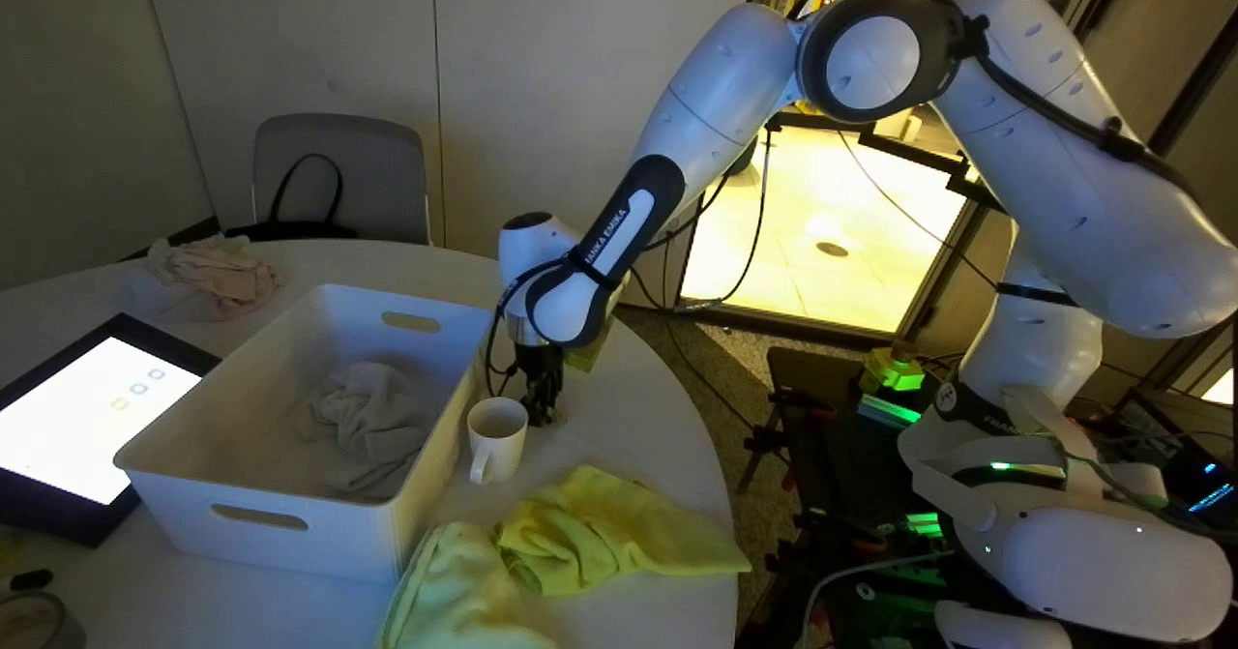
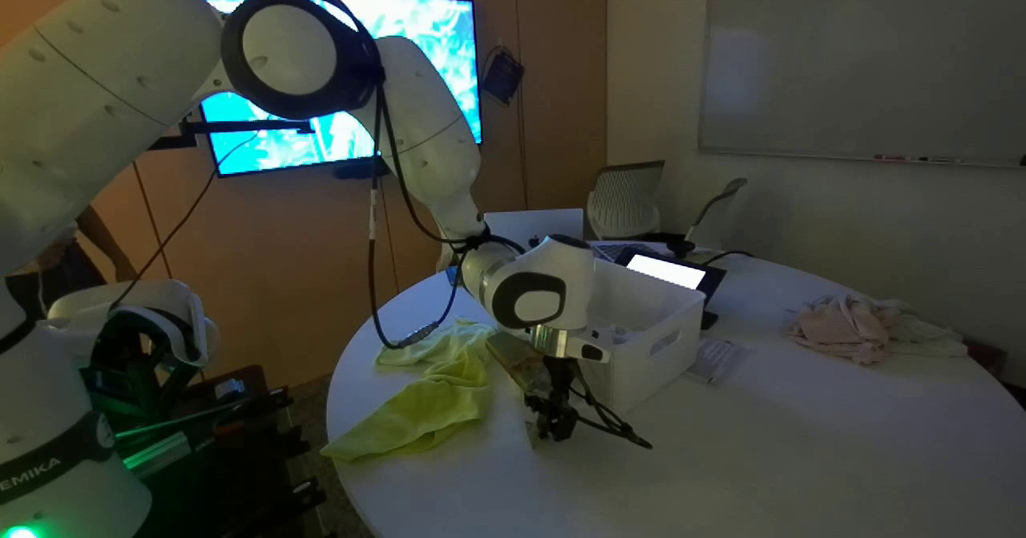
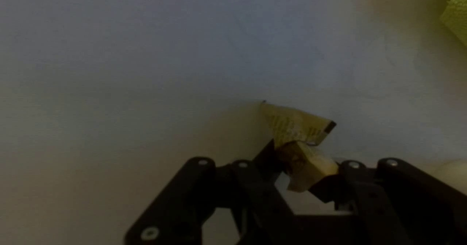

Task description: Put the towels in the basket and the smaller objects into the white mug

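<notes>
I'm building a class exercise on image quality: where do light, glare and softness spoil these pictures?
Wrist view: dim throughout, black fingers short on detail, yellowish wrapper soft, its print unreadable; in an exterior view, a lit floor glares yellow; in an exterior view, the whiteboard carries a pale reflection; in both exterior views, the tablet screen glows nearly white.

Room to the right, crowding to the left

In an exterior view, the white mug (image 1: 495, 438) stands just left of the fingers (image 1: 546, 399), and the basket (image 1: 338, 540), farther left, bars any low pass but is open on top. Yellow-green towels (image 1: 619, 538) lie across the near side. Bare surface (image 1: 629, 412) runs right to the edge.
</notes>
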`<control>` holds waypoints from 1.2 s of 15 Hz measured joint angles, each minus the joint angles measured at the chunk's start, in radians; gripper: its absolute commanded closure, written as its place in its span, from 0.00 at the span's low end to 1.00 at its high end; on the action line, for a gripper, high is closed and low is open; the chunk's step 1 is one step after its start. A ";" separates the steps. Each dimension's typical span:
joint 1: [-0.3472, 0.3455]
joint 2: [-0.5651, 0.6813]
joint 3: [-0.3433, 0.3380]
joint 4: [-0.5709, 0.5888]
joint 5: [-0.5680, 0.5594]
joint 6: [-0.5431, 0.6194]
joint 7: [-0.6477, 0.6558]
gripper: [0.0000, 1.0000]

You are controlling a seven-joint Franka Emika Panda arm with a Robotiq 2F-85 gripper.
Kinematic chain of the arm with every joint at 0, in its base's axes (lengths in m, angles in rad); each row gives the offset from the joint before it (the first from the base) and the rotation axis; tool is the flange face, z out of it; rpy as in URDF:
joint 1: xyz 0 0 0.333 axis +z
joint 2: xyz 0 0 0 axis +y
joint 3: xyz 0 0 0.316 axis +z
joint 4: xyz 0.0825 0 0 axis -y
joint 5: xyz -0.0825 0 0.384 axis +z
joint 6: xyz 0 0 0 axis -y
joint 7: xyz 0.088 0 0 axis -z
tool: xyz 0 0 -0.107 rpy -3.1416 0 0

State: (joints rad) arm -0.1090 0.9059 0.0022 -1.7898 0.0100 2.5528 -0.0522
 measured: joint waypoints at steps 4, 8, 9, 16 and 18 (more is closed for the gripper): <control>0.020 -0.003 -0.016 -0.004 -0.001 -0.005 0.016 0.97; 0.048 -0.046 -0.035 -0.048 -0.004 -0.040 0.030 0.97; 0.056 -0.067 -0.039 -0.065 -0.006 -0.052 0.033 0.97; 0.139 -0.249 -0.060 -0.208 -0.063 -0.094 0.094 0.97; 0.165 -0.288 -0.058 -0.235 -0.071 -0.094 0.114 0.97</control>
State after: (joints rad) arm 0.0556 0.6182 -0.0561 -2.0249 -0.0613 2.4585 0.0622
